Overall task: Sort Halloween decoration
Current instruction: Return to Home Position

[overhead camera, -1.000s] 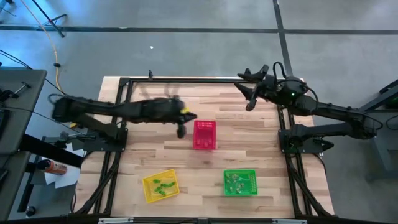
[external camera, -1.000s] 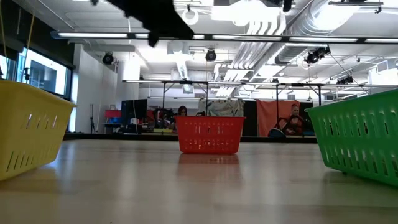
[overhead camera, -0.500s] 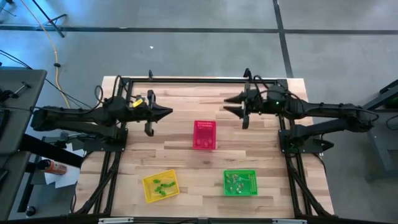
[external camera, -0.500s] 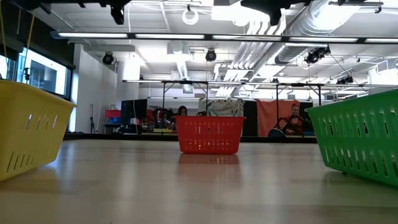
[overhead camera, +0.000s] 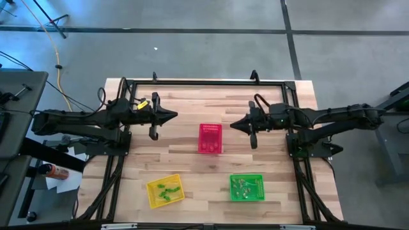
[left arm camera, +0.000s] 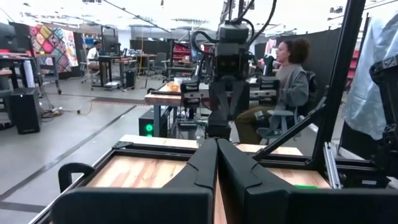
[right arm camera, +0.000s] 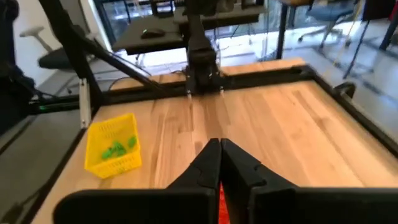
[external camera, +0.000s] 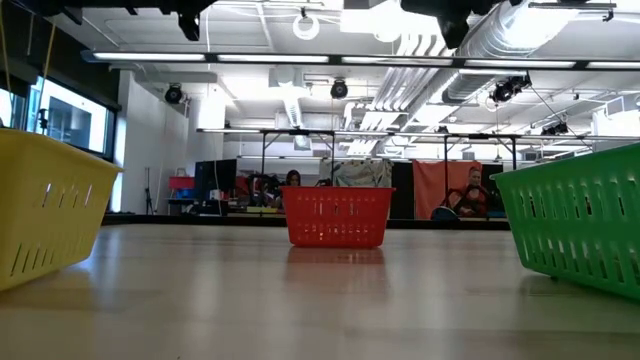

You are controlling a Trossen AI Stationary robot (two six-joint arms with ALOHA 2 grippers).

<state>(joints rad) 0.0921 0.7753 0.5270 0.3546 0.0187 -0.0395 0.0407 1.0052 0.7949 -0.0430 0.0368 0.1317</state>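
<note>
Hovering inside the counter (overhead camera: 185,160) edges, flanking your red basket (overhead camera: 210,138): left jaws, right jaws, both clenched empty.

Worktop (overhead camera: 192,105): centre basket (overhead camera: 211,126) mid | left basket (overhead camera: 151,191), right basket (overhead camera: 246,176) nearer low camera | trinkets (overhead camera: 167,190) inside both.

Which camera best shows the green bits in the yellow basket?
The right wrist view: it looks into the yellow basket at the green trinkets. High view shows specks; low view only its wall; left wrist view nothing.
</note>
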